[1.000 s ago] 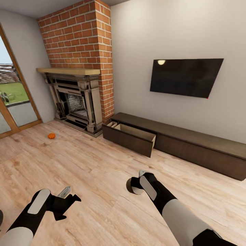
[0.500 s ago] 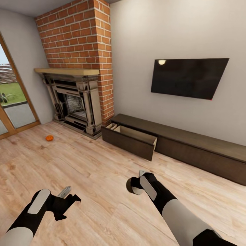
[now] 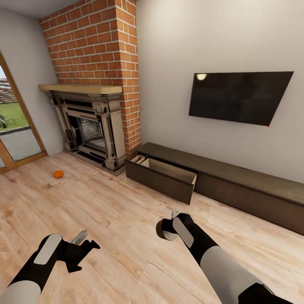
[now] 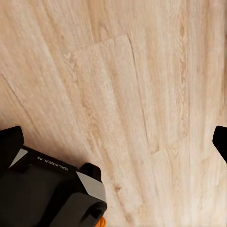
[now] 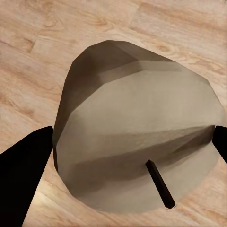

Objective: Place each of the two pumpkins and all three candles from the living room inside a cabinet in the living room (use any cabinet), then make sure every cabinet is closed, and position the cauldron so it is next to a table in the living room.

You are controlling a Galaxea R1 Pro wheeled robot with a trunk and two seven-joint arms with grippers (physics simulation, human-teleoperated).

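Note:
One orange pumpkin (image 3: 58,174) lies on the wood floor at the left, in front of the fireplace. The long dark-brown cabinet (image 3: 249,185) runs along the wall under the TV, and its left drawer (image 3: 162,177) stands pulled out. My right gripper (image 3: 166,228) is low over the floor, well short of that drawer, shut on a beige candle (image 5: 137,142) whose dark wick sticks out sideways. Its fingers (image 5: 23,165) press the candle's sides. My left gripper (image 3: 86,245) hangs open over bare floor, holding nothing. The cauldron and the table are out of view.
A brick fireplace (image 3: 93,126) with a wooden mantel stands at the back left, with a glass door (image 3: 12,126) beside it. A black TV (image 3: 238,97) hangs on the wall. The robot's dark base (image 4: 47,194) shows under the left arm. Open floor lies between me and the cabinet.
The whole picture has shifted: the camera has moved, so the pumpkin sits further left and the TV looks larger. Both arms hold the same pose, the candle still gripped.

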